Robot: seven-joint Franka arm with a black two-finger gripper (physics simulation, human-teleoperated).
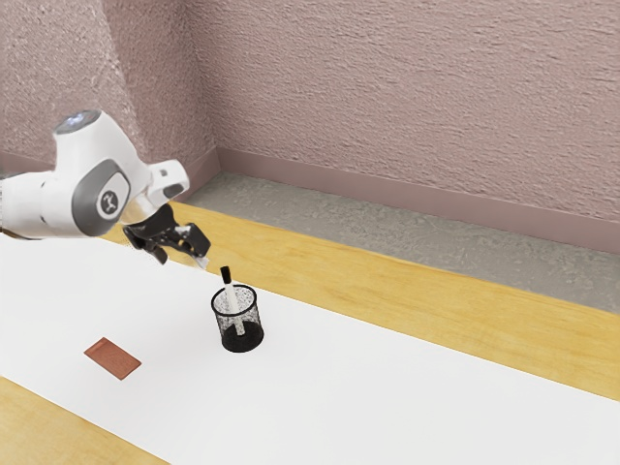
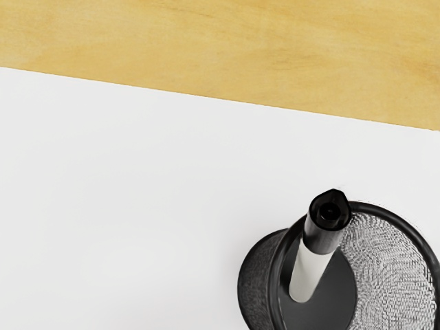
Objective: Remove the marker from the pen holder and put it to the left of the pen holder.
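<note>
One marker (image 2: 323,237) overtops the pen holder's rim (image 2: 413,229), apparently touching it.

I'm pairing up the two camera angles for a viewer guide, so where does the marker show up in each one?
Exterior view: just left of the picture's centre, leaning in the mesh pen holder, the marker has its black cap up.
Wrist view: right of centre in the lower half, black cap toward the camera.
Shared landmark: the pen holder's round black rim, with the marker's cap standing above it.
</note>
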